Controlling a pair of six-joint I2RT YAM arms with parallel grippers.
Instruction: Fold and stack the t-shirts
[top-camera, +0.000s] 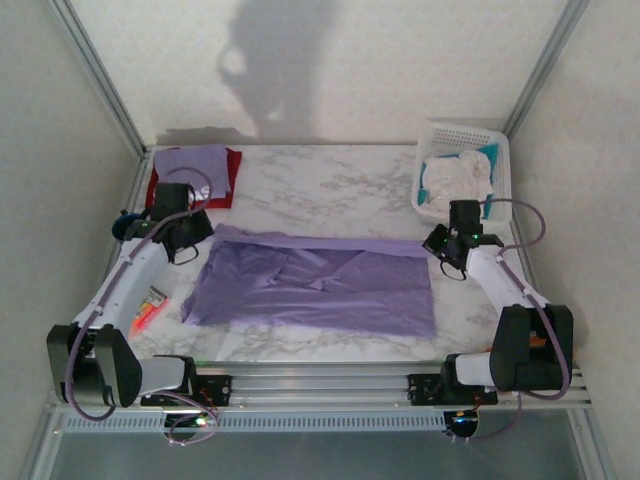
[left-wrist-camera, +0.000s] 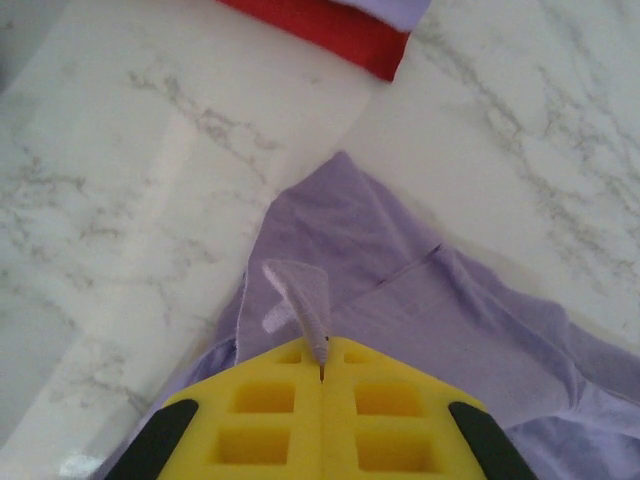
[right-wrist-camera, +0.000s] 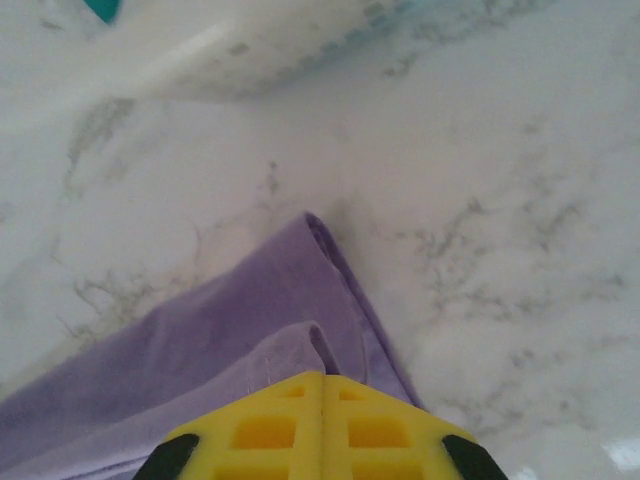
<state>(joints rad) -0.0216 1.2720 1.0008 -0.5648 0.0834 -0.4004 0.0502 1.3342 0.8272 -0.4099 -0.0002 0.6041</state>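
- Folded lavender t-shirt (top-camera: 190, 160) lies on a red t-shirt (top-camera: 228, 188) at about 10 o'clock on the marble table (top-camera: 330, 190). The red edge shows at the pile's left and right sides, and again at 12 o'clock in the left wrist view (left-wrist-camera: 330, 25).
- A small orange-red item (top-camera: 148, 305) lies beside the left arm (too small to name).
- Left gripper (top-camera: 197, 235) sits at the 10 o'clock corner of the spread lavender t-shirt (top-camera: 320, 285). In its wrist view the yellow fingers (left-wrist-camera: 260, 410) are pressed together (left-wrist-camera: 322, 362), with a tongue of the lavender cloth (left-wrist-camera: 400, 300) pinched in the seam and standing up.
- The spread shirt lies flat across the table's middle, with its far edge turned over in a narrow band.
- Right gripper (top-camera: 447, 248) is at the shirt's 2 o'clock corner. Its yellow fingers (right-wrist-camera: 390, 430) meet with no gap (right-wrist-camera: 322, 378), nipping a fold of the cloth (right-wrist-camera: 200, 370).
- A white basket (top-camera: 497, 150) at 2 o'clock on the table holds white cloth (top-camera: 455, 180).
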